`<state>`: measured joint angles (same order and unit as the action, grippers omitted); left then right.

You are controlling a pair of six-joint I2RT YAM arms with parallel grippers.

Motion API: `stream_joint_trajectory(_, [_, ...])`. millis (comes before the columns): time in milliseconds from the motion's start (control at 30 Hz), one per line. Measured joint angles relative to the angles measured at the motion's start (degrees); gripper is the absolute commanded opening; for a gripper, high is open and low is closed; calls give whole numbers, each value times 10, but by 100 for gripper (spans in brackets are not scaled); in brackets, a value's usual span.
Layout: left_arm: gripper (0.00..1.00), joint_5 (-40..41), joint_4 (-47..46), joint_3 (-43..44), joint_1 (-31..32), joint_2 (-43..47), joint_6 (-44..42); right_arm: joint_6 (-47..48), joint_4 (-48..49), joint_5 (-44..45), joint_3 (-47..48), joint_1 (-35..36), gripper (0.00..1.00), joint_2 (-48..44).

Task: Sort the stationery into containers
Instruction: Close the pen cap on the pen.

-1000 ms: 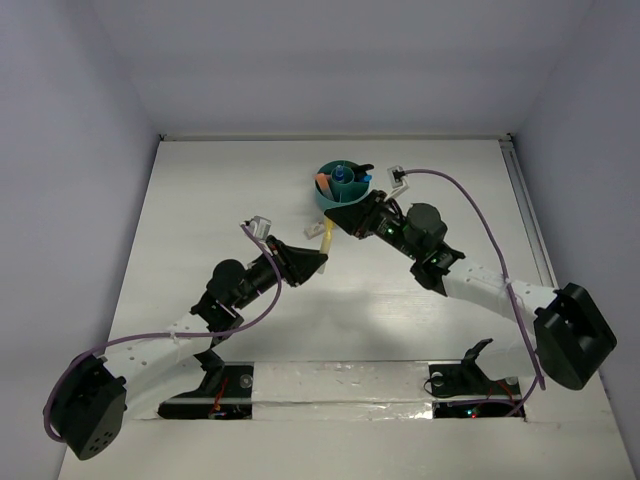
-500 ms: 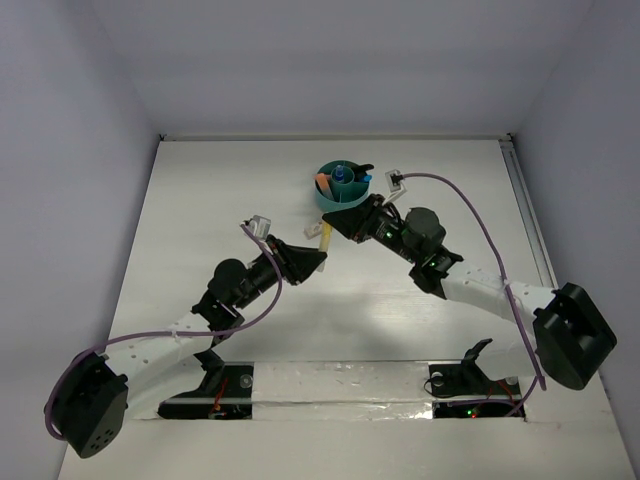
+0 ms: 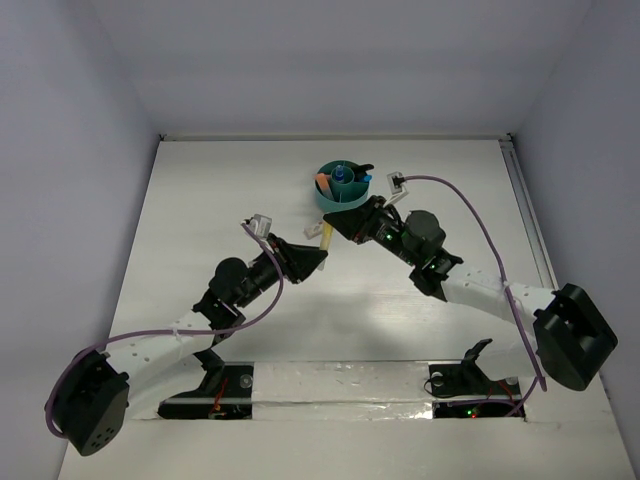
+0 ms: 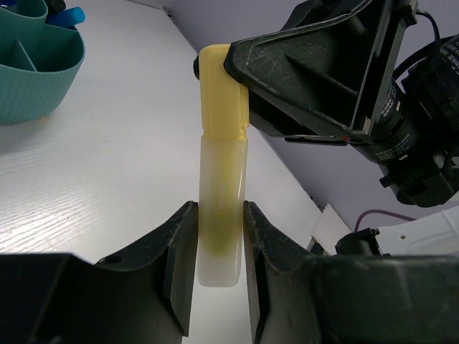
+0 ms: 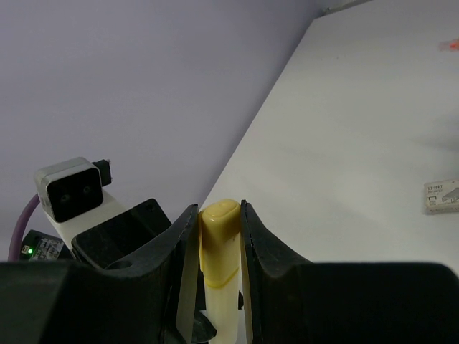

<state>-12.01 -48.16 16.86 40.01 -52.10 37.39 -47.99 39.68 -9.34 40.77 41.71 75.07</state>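
Note:
A yellow marker (image 3: 326, 238) is held between both grippers, above the table just in front of the teal organizer (image 3: 343, 186). My left gripper (image 4: 219, 215) is shut on the marker's pale barrel (image 4: 221, 208). My right gripper (image 5: 218, 215) is shut on its yellow cap end (image 5: 219, 229). In the top view the left gripper (image 3: 313, 258) comes from the lower left and the right gripper (image 3: 342, 226) from the right. The organizer holds several pens, blue, orange and black among them. It also shows in the left wrist view (image 4: 32, 68).
A small white box (image 5: 443, 196) and a tiny orange bit (image 5: 452, 45) lie on the white table in the right wrist view. The right arm's purple cable (image 3: 470, 200) arcs over the table's right side.
My right gripper has shifted slightly down and left onto the marker's cap end. My left gripper has stayed in place with the marker.

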Motion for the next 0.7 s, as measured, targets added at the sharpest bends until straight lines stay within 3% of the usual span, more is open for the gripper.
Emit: stream_joint_trajectory(700, [0, 2, 32, 22, 1, -2, -9, 12, 28, 41, -36, 12, 0, -24])
